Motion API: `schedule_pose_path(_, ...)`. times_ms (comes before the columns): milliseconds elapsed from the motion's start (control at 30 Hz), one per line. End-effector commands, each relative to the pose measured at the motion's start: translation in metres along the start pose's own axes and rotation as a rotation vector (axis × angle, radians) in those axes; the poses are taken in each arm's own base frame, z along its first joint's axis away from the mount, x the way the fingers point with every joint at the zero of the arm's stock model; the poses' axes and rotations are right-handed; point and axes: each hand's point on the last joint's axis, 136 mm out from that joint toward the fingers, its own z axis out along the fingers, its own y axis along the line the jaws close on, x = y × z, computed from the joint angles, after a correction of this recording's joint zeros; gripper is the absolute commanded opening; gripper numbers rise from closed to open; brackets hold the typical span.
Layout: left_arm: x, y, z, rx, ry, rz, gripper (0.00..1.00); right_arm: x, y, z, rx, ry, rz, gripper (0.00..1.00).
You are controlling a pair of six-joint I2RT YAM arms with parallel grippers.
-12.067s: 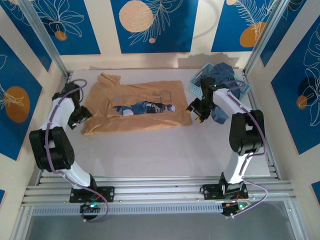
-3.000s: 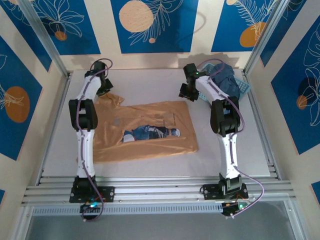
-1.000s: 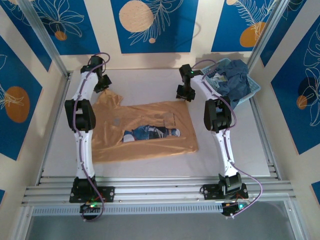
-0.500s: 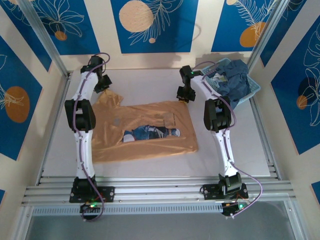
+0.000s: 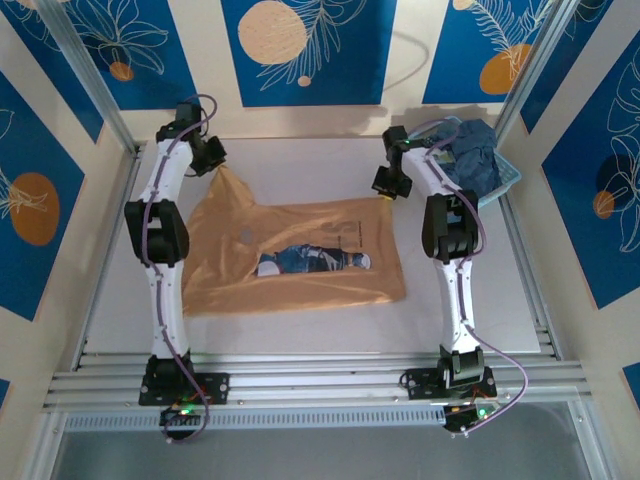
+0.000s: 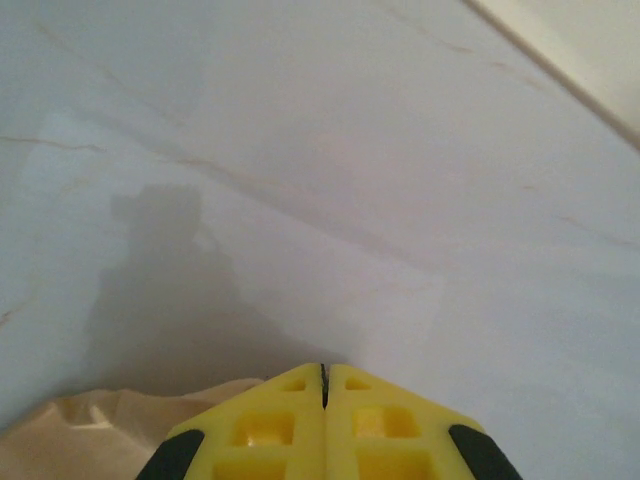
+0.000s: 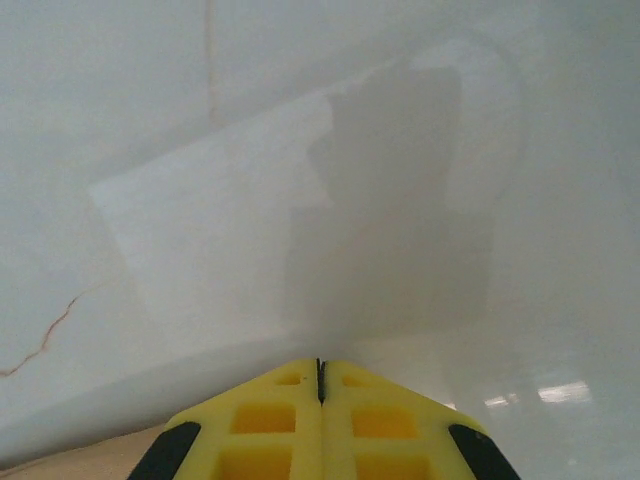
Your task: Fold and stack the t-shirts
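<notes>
The tan-orange t-shirt [image 5: 300, 255] lies spread on the table, its blue-and-white print [image 5: 312, 260] facing up. My left gripper [image 5: 213, 160] is shut on the shirt's far left corner, and the cloth rises off the table to it. My right gripper [image 5: 386, 190] is shut on the far right corner. In the left wrist view the yellow fingertips [image 6: 323, 375] are pressed together, with tan cloth [image 6: 90, 440] below them. The right wrist view shows the same closed tips [image 7: 320, 365] and a sliver of tan cloth [image 7: 70, 462]. The denim-blue t-shirts [image 5: 470, 155] are heaped at the back right.
A light-blue lattice basket [image 5: 505, 180] holds the blue shirts in the back right corner, close to my right arm. Bare white table [image 5: 300, 165] lies beyond the shirt up to the back wall. Metal frame posts stand at both back corners.
Both grippers have shifted toward the back wall and the shirt has slid right. Its far edge is now pulled taut, and the far left corner is lifted.
</notes>
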Motion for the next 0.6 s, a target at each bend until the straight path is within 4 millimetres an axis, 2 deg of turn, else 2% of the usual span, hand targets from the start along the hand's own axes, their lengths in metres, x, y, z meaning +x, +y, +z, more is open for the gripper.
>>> schedule_pose_path(0, -0.008, -0.034, -0.029, 0.101, -0.04, 0.025, 0.0, -0.014, 0.005, -0.033, -0.022, -0.065, -0.02, 0.0)
schedule_pose_path(100, -0.003, -0.031, -0.028, 0.09, -0.021, 0.026, 0.0, -0.015, 0.006, -0.035, -0.029, -0.067, -0.023, 0.0)
schedule_pose_path(233, 0.003, -0.037, -0.036, 0.097, -0.004, 0.058, 0.0, -0.014, 0.009, -0.044, -0.043, -0.08, -0.033, 0.0)
schedule_pose_path(333, 0.019, -0.037, -0.048, 0.065, 0.032, 0.072, 0.0, -0.008, 0.011, -0.054, -0.069, -0.093, -0.04, 0.0)
schedule_pose_path(567, 0.061, 0.003, -0.111, -0.193, 0.011, 0.069, 0.0, 0.016, 0.005, -0.071, -0.088, -0.087, -0.044, 0.0)
